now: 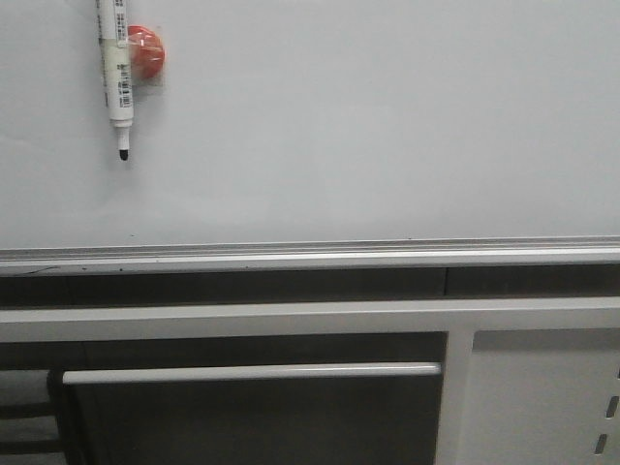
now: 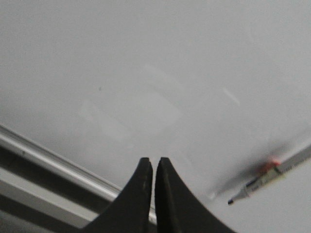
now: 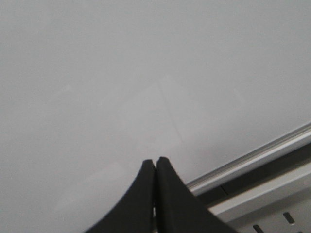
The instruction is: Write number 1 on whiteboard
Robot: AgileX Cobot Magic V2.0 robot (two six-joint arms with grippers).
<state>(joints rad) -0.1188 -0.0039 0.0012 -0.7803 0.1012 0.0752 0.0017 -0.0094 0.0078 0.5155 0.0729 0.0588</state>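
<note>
The whiteboard [image 1: 368, 126] fills the upper frame and it's blank, no number 1 yet. The marker [image 1: 116, 73] hangs tip-down at upper left, so left gripper [image 2: 151, 167] looks nearer. Both it and the right gripper [image 3: 156, 166] are pressed together, empty.

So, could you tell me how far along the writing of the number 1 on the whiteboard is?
Nothing is done yet: the whiteboard shows no stroke. The marker hangs uncapped by the red magnet, untouched. Nothing is in hand: the left gripper and right gripper are shut and empty. Taking the marker and drawing remain.
</note>
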